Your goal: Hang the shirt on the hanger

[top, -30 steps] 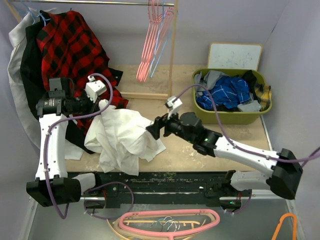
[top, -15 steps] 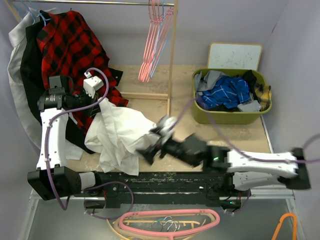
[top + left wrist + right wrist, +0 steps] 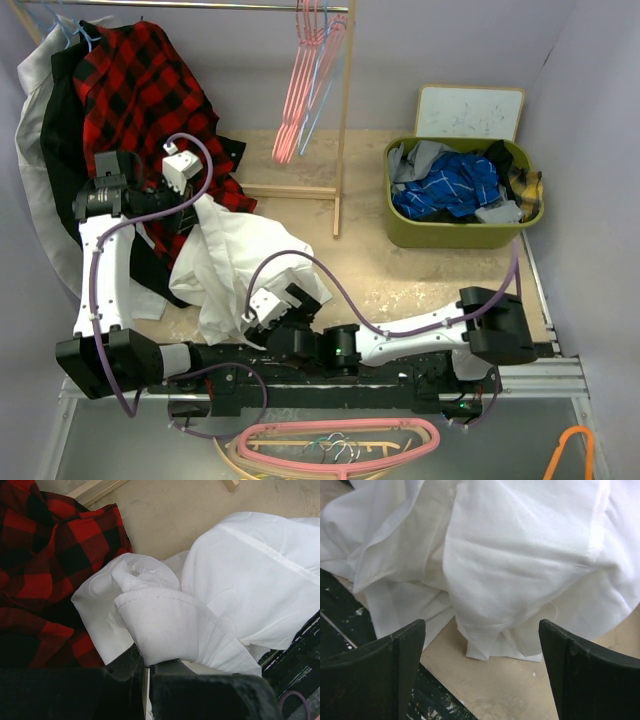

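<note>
Here, the left arm is rising from its base at the near left corner of the table (image 3: 430, 285), bending at the elbow and reaching its forearm to the right. The left gripper (image 3: 193, 213) is hovering above the left edge, and its claw is pinching tight on a rolled fold of the shirt (image 3: 250, 255), holding that part up off the surface.

The right arm is lying low along the near edge, stretching leftward from its base at the near right corner, with its wrist tipping up toward the cloth. The right gripper (image 3: 482, 650) is holding its matte black, blocky jaws spread wide and empty, and the lower hem of the shirt is lying just beyond them.

The shirt is showing as thin, plain white woven cloth, crumpling into soft, rounded folds with a stitched seam running along one edge. It is heaping on the left half of the table, close to the near edge. A red-and-black plaid shirt (image 3: 140, 90) is draping down at the far left corner, just beside the lifted fold. The hanger (image 3: 318, 105), a thin light-blue wire shape, is hanging among pink hangers (image 3: 297, 90) from a rail (image 3: 200, 6) at the far edge, well apart from the shirt.
</note>
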Controlling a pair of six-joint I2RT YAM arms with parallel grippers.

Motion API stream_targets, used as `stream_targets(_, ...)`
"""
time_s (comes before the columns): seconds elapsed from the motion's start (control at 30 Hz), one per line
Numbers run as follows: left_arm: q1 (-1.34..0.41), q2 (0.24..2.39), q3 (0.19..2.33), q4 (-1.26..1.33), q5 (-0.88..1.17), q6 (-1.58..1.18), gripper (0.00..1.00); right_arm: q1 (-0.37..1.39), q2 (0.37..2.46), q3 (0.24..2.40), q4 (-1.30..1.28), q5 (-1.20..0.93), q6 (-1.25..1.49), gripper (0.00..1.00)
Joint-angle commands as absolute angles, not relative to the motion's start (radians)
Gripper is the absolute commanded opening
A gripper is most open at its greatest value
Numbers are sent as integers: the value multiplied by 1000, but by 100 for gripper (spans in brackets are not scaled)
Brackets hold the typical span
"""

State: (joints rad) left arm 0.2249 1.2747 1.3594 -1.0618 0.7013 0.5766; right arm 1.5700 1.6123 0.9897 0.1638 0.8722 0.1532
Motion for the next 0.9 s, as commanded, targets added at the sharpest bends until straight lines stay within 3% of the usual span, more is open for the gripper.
stream_targets(0.0,234,1235,1372,-1025,720,565,0,1545,1711,1047,215,981,180,92)
stream_targets(0.1,234,1224,1370,-1022,713,565,0,1511,1742,1057,232,958,185,61)
stream_targets(0.2,233,1218,1359,-1020,715,566,0,1474,1694,1039,252,932,161,7)
stream_targets(0.23,233,1217,1356,-1019,714,569,0,1457,1654,1026,256,930,158,0)
stream_targets(0.33,233,1215,1349,-1020,716,572,0,1371,1474,920,308,847,142,0)
stream_targets(0.5,234,1221,1350,-1027,717,578,0,1034,1179,778,379,464,202,0)
stream_targets(0.6,233,1227,1354,-1031,736,582,0,875,1233,846,317,287,177,0)
stream_targets(0.87,235,1245,1371,-1061,788,592,0,788,1557,1090,274,45,120,0)
